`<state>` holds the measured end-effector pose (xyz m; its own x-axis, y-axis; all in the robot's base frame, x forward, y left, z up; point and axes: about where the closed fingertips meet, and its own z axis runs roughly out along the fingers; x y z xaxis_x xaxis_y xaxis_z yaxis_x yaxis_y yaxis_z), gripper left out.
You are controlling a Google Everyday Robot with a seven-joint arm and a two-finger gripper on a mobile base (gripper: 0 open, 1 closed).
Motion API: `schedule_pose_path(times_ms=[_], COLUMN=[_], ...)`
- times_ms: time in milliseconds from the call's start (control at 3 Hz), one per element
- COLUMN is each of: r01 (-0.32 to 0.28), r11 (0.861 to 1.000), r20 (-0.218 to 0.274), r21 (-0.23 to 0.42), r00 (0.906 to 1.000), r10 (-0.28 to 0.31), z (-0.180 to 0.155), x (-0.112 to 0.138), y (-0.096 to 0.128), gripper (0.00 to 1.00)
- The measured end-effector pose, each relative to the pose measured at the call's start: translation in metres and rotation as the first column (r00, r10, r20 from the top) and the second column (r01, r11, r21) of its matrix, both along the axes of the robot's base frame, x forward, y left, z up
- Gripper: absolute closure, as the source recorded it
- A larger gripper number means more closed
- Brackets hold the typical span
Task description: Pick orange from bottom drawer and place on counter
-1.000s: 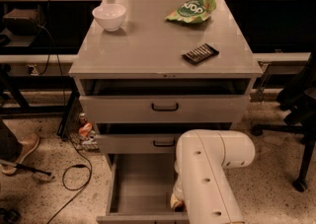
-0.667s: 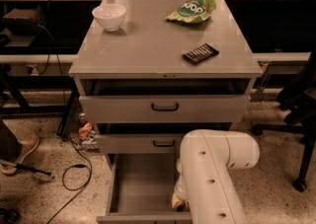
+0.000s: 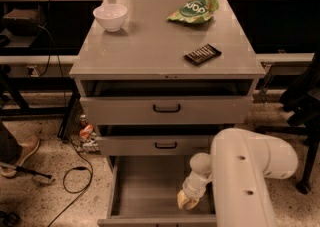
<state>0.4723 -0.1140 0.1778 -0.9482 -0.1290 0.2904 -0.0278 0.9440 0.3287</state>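
The bottom drawer (image 3: pixel 145 191) is pulled open, and its plain grey floor shows. My white arm (image 3: pixel 250 171) reaches down into it from the right. My gripper (image 3: pixel 186 200) is low over the drawer floor near the front right, and its tip looks pale yellow. I cannot make out the orange apart from the gripper; it may be hidden at the tip. The counter (image 3: pixel 150 46) is the flat grey cabinet top above.
On the counter stand a white bowl (image 3: pixel 110 16) at the back left, a green chip bag (image 3: pixel 194 8) at the back right and a dark bar (image 3: pixel 202 54) near the front right. The two upper drawers (image 3: pixel 166 108) are slightly open. Cables and a shoe lie on the floor to the left.
My arm's big white link has shifted to the right, uncovering the wrist over the drawer. The gripper stays low in the front right of the bottom drawer.
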Motion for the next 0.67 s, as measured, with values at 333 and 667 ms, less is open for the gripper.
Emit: schedule_pose_path(times_ms=[333, 667], r01=[-0.011, -0.029], r11=[0.99, 0.951], r20=[0.078, 0.172], r21=[0.142, 0.308], r00=[0.9969, 0.9848], r10=[-0.001, -0.026], z=[0.053, 0.114], x=[0.005, 0.008], y=[-0.011, -0.032], gripper=[1.0, 1.0])
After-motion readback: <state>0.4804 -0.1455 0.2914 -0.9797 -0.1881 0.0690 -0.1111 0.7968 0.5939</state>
